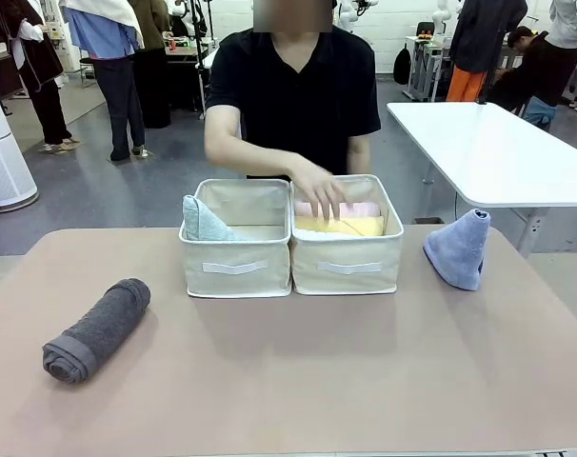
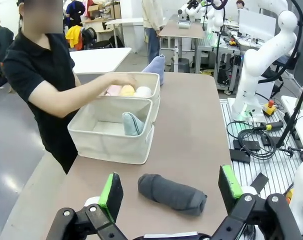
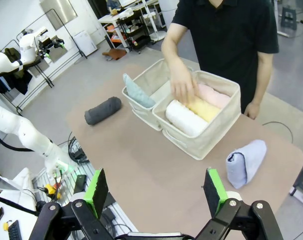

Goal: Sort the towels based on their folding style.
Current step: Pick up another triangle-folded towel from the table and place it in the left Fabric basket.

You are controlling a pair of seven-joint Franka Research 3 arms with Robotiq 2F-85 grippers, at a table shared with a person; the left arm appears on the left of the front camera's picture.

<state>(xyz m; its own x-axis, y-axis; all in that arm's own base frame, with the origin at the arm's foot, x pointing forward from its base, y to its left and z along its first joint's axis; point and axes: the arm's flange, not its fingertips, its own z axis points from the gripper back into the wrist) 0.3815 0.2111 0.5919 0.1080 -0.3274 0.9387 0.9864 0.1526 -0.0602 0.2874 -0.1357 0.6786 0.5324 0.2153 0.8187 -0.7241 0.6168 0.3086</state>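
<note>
Left end effector (image 2: 170, 188) and right end effector (image 3: 155, 188) gape empty; a hand (image 1: 319, 190) lies palm-down, perhaps touching towels (image 1: 350, 227), in the right bin (image 1: 346, 266).

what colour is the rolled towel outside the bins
The rolled towel is dark grey, clearest in the front view.

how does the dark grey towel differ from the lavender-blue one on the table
Fold: the dark grey towel is a rolled cylinder; the lavender-blue towel is a cone. Pose: the grey one lies on its side, the lavender-blue one stands tip up. Place: the grey one is to the robot's left of the beige bins, the lavender-blue one to their right. Both sit on the table, outside the bins, with nothing touching them.
</note>
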